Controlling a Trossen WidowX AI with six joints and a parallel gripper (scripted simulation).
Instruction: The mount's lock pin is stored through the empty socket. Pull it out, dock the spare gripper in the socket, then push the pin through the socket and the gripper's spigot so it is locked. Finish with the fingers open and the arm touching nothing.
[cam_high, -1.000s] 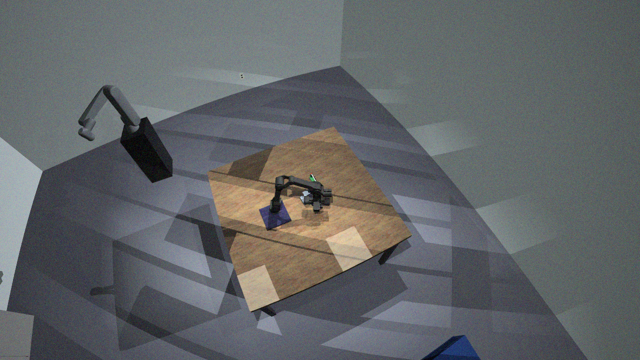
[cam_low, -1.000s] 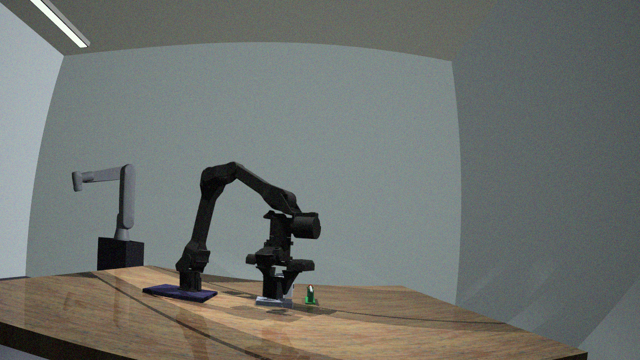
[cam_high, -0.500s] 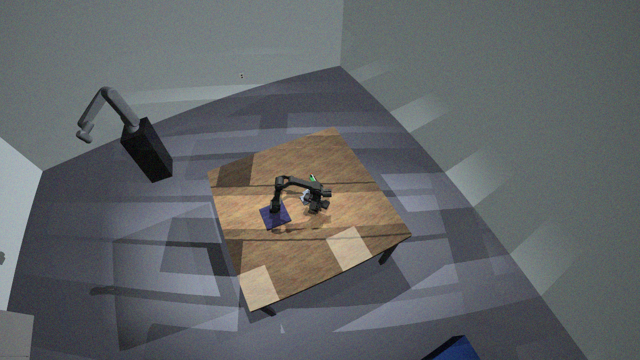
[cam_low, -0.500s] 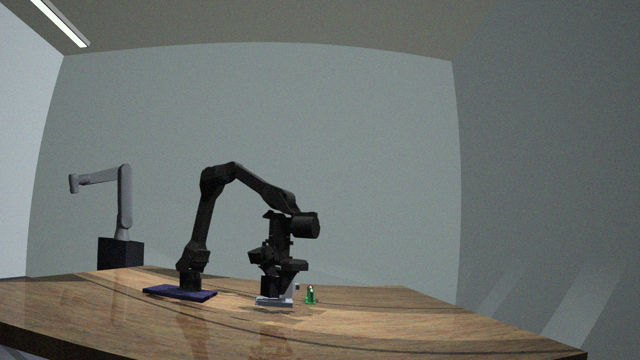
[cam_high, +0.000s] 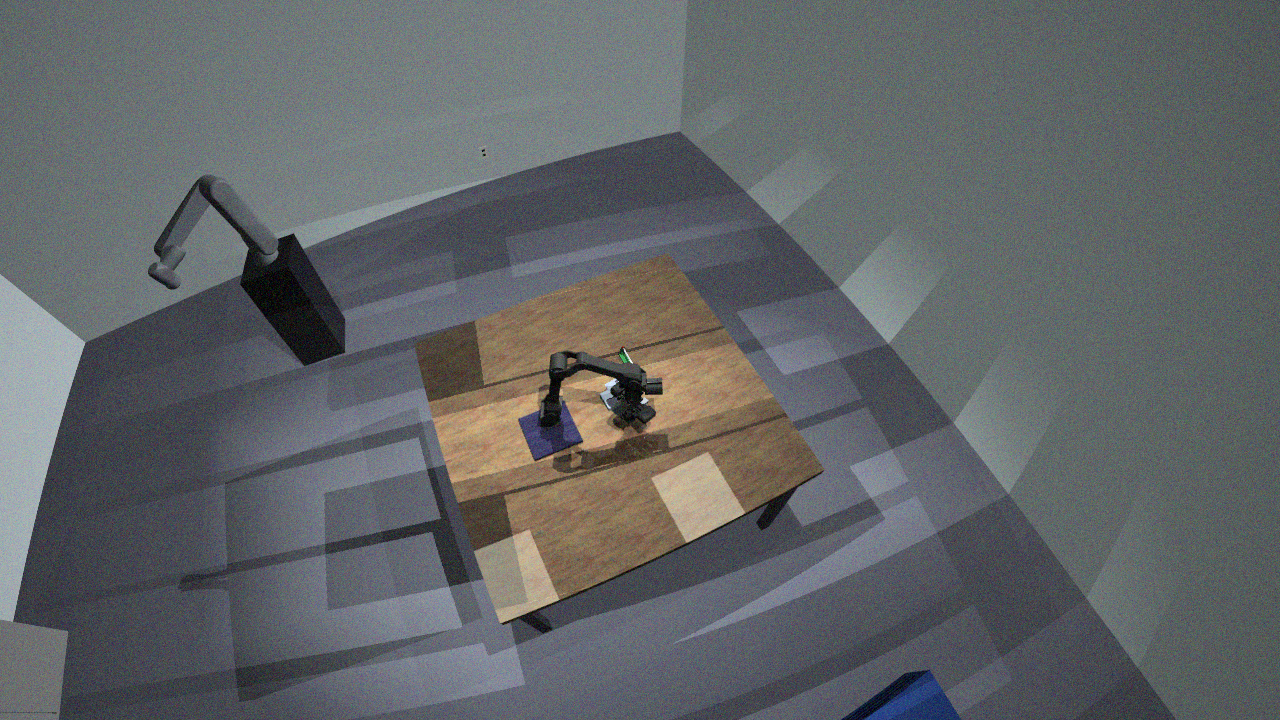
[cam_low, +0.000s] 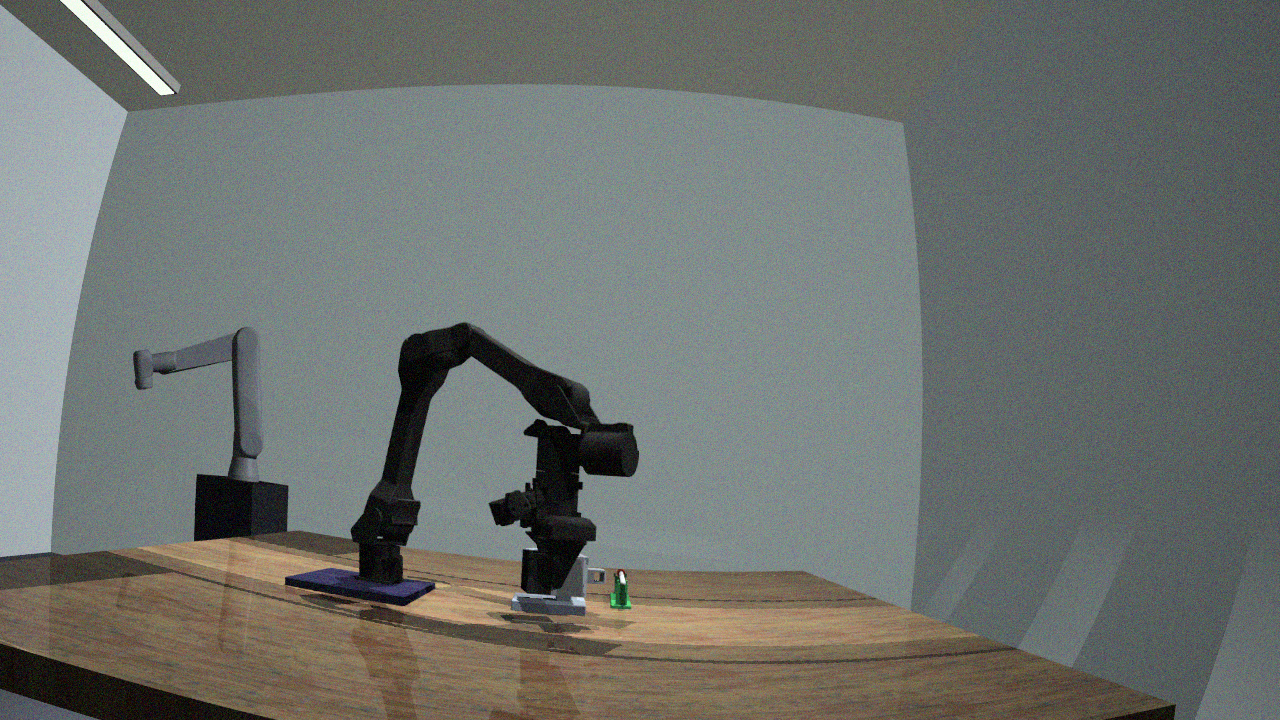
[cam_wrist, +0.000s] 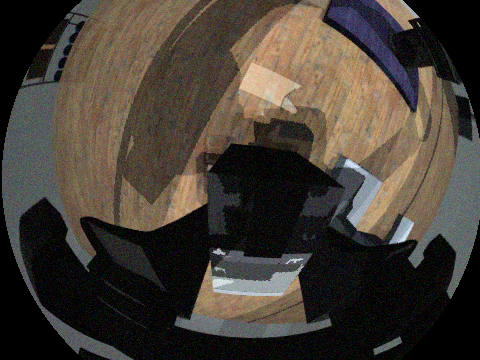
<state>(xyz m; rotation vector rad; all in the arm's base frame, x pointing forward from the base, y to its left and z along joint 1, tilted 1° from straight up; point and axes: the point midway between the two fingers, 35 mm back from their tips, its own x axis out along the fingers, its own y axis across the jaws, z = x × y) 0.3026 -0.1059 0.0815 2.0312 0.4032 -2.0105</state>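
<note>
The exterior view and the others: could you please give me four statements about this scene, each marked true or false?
1. The black arm is mounted on a purple plate. True.
2. The fingers are holding nothing. False: they are shut on the spare gripper.
3. A green object is on the table. True.
4. The background arm is red. False: it is grey.
</note>
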